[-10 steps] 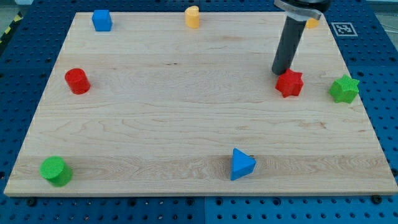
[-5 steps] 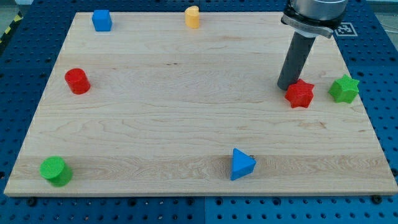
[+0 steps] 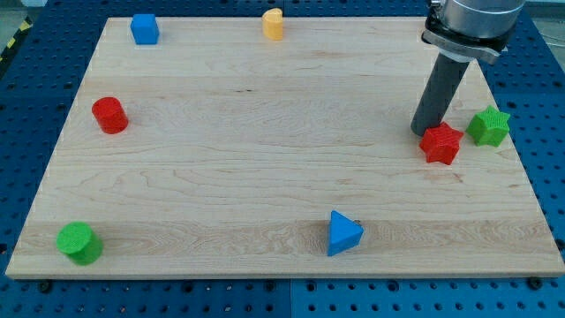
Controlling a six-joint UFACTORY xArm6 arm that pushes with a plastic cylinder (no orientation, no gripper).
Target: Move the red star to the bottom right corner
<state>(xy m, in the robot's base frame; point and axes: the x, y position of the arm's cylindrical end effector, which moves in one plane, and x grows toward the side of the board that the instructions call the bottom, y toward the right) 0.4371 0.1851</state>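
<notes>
Eight small coloured plastic blocks lie on one wooden desk (image 3: pixel 265 177). Stars, two: one red star (image 3: pixel 441 143), one green star (image 3: pixel 489 126). Cylinders, four: one red cylinder (image 3: pixel 110 116), one green cylinder (image 3: pixel 79 242), two yellow cylinders (image 3: pixel 274 24). One blue cube (image 3: pixel 144 28). One blue triangular block (image 3: pixel 342 234).

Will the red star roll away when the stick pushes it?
Probably not. The red star lies flat on the wooden board, so it should slide, not roll. My tip touches its upper-left points, so it may spin slightly. It looks small and light, likely easy to push.
</notes>
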